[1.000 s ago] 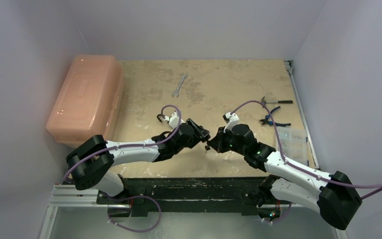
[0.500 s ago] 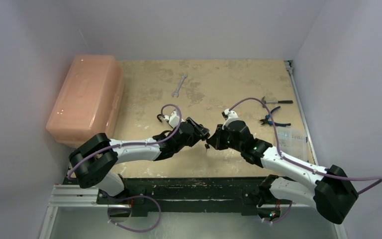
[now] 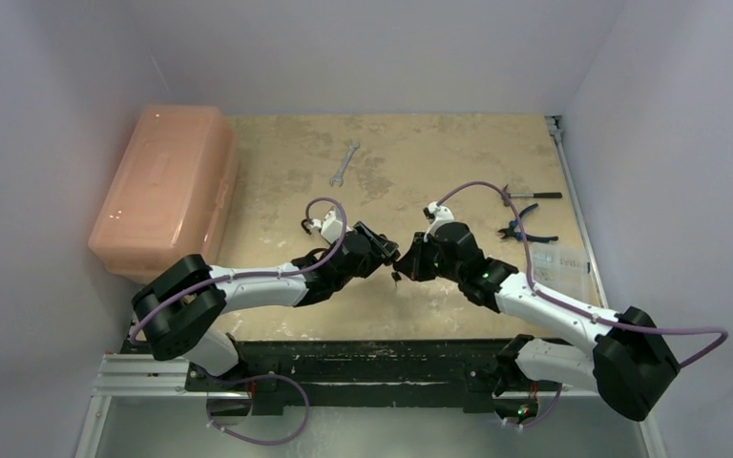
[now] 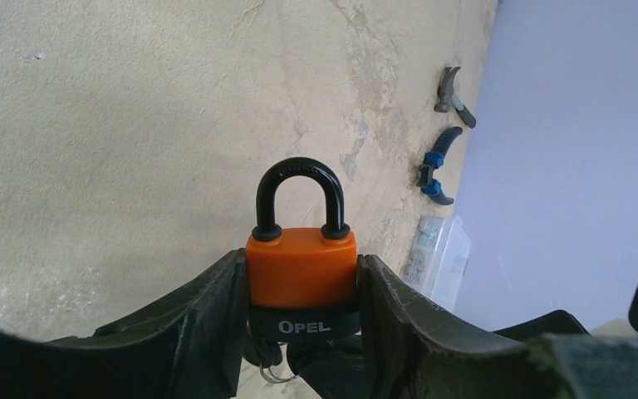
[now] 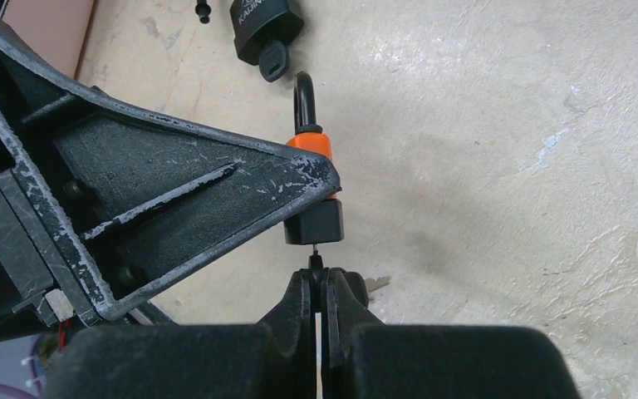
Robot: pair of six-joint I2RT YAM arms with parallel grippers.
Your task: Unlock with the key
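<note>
Near the front middle of the counter (image 3: 439, 153), between the two arms: an orange padlock (image 4: 301, 278) with a black base marked OPEL. Clamped by the left end effector (image 4: 301, 259), one finger (image 4: 208, 312) pressed against each side of the body. Black shackle (image 4: 299, 187) pointing up in the left wrist view, both legs seated in the body. Under the base, a bit of wire ring (image 4: 270, 371), mostly hidden.

Facing it from the other side, the right end effector (image 5: 316, 281), fingertips (image 5: 338, 293) pinched together on the key (image 5: 316, 253), seen edge-on as a thin dark sliver. Tip of that sliver right at the underside of the padlock's black base; inserted or only touching, cannot tell. Just beside the right fingertips, a small silvery piece (image 5: 374, 284), too little of it showing to name.

From above, both end effectors nose to nose, with the padlock itself lost between them.

Elsewhere on the counter:
- a second, black lock (image 5: 262, 29) with its own key in it, lying beyond the orange one
- a wrench (image 3: 344, 162) toward the back
- a hammer (image 3: 532, 195) and blue-handled pliers (image 3: 525, 231) at the right edge
- a clear plastic box of small parts just in front of the pliers
- a big pale-orange box (image 3: 167, 191) along the left edge
</note>
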